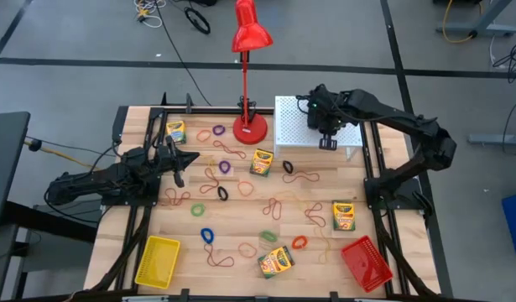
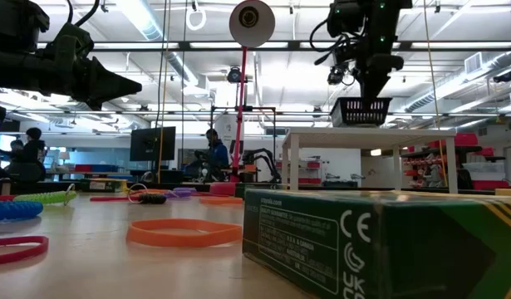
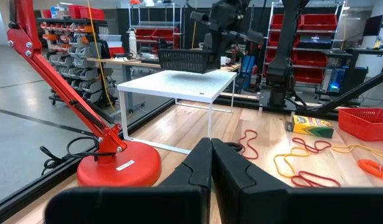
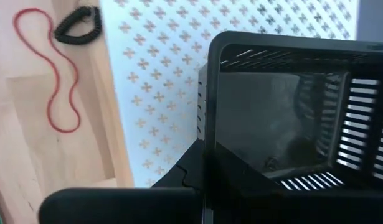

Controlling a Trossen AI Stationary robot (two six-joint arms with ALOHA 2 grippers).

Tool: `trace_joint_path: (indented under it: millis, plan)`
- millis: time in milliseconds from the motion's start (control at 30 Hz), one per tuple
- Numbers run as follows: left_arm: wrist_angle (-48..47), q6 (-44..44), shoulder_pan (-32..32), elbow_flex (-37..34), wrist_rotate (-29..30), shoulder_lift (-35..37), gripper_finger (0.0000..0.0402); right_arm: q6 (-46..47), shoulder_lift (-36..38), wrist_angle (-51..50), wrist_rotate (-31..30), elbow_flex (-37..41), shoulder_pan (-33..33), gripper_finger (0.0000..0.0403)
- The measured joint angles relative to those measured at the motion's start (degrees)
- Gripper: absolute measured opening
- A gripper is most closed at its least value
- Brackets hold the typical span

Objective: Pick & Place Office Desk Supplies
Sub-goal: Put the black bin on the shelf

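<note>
My right gripper (image 1: 327,134) is shut on a small black slotted basket (image 2: 361,110) over the white perforated stand (image 1: 301,117) at the table's far right. Several yellow-and-green crayon boxes (image 1: 263,161) (image 1: 344,215) (image 1: 276,262) (image 1: 175,131) lie flat on the wooden table. Coloured rubber-band loops (image 1: 308,179) lie scattered around them. My left gripper (image 1: 190,157) is shut, points level over the table's left side and touches nothing. My right gripper holds the black basket by one side wall at its rim (image 4: 207,93), the wall pinched between the two fingers, one inside the basket and one outside. The fingers come steeply from above. The basket hangs about level, open side up, just above the stand's top (image 2: 367,131).
A tall red desk lamp (image 1: 250,126) stands at the far middle, right beside the stand. A yellow basket (image 1: 157,261) sits at the near left corner and a red basket (image 1: 367,262) at the near right. People show in the room behind.
</note>
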State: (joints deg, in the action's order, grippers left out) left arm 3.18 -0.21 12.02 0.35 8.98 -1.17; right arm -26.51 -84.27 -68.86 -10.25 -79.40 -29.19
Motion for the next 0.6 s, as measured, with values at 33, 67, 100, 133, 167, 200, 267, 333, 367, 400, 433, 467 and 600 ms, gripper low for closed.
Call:
trace_joint_path:
  millis: [33, 67, 100, 133, 167, 200, 267, 333, 367, 400, 433, 467, 600]
  plan:
    - [0.02, 0.0, 0.01, 0.01, -0.01, 0.0, 0.0009, -0.39, 0.0, 0.17, 0.03, 0.28, 0.03, 0.0015]
    - [0.0, 0.0, -0.01, -0.01, 0.0, 0.0, 0.0009, -0.45, 0.0, 0.15, 0.19, 0.58, 0.07, 0.0014]
    - [0.01, 0.01, 0.01, 0.0, -0.01, 0.0, 0.0009, -0.49, 0.0, 0.23, 0.25, 0.92, 0.07, 0.0014]
    - [0.02, 0.0, 0.01, -0.01, -0.01, 0.0, 0.0009, -0.51, 0.0, 0.34, 0.2, 1.27, 0.01, 0.0014]
    - [0.01, 0.0, 0.0, -0.01, -0.01, 0.0, 0.0009, -0.67, 0.0, 0.36, 0.21, 1.64, 0.0, 0.0015]
    - [0.0, 0.0, 0.01, -0.01, -0.01, 0.0, 0.0009, -0.87, -0.02, 0.39, 0.16, 1.96, -0.01, 0.0017]
    - [0.01, 0.0, 0.0, 0.0, -0.01, 0.01, 0.0009, -0.95, -0.03, 0.72, 0.0, 2.21, 0.0, 0.0018]
    - [0.02, 0.02, -0.01, -0.01, -0.01, 0.02, 0.0009, -0.98, -0.04, 1.47, 0.01, 2.21, 0.11, 0.0018]
    - [0.01, 0.0, 0.01, -0.01, -0.01, 0.0, 0.0009, -1.08, -0.04, 1.73, -0.01, 2.21, 0.13, 0.0018]
    - [0.0, 0.01, 0.0, -0.01, -0.01, 0.0, 0.0009, -1.21, -0.04, 1.73, -0.01, 2.21, 0.13, 0.0017]
    - [0.02, 0.0, 0.0, 0.0, -0.01, 0.01, 0.0009, -1.32, -0.04, 1.68, -0.01, 2.21, 0.13, 0.0017]
    - [0.02, 0.01, 0.01, 0.0, -0.01, 0.0, 0.0009, -1.38, -0.04, 1.7, -0.01, 2.21, 0.13, 0.0017]
    - [0.0, 0.02, 0.01, 0.01, -0.01, 0.02, 0.0009, -1.42, -0.04, 1.4, -0.68, 2.21, 0.11, 0.0019]
